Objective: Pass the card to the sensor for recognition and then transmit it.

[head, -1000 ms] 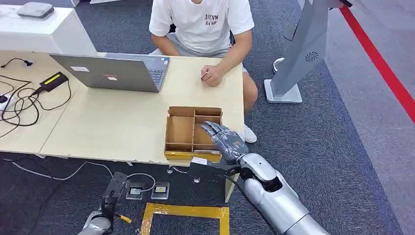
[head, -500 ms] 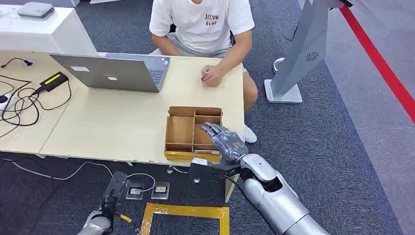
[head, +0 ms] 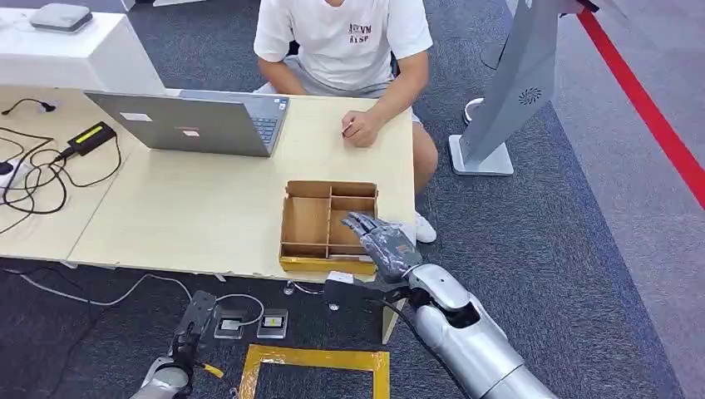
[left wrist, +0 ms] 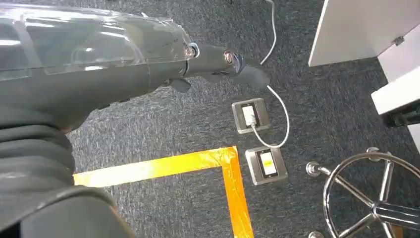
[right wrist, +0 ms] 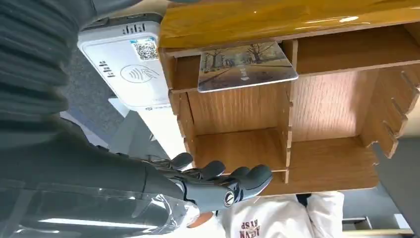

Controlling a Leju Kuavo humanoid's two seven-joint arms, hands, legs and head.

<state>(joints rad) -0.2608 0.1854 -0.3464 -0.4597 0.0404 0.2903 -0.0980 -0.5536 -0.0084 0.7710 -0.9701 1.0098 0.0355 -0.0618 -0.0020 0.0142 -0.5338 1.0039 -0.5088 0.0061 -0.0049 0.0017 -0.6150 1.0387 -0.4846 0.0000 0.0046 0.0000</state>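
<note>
Right hand [head: 384, 241] hovers over the box [head: 306, 226], fingers [right wrist: 233, 179] apart and empty, while the card [right wrist: 245, 65], likely thin, stiff and slippery, wants pinching by its raised edge.

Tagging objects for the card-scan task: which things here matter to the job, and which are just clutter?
Job:
card, lying in the wooden box
sensor, the white reader by the box
right hand, over the box, holding nothing
person's hand, on the table

Lying about:
laptop
black adapter and cables
floor sockets
left hand, hanging low
</note>
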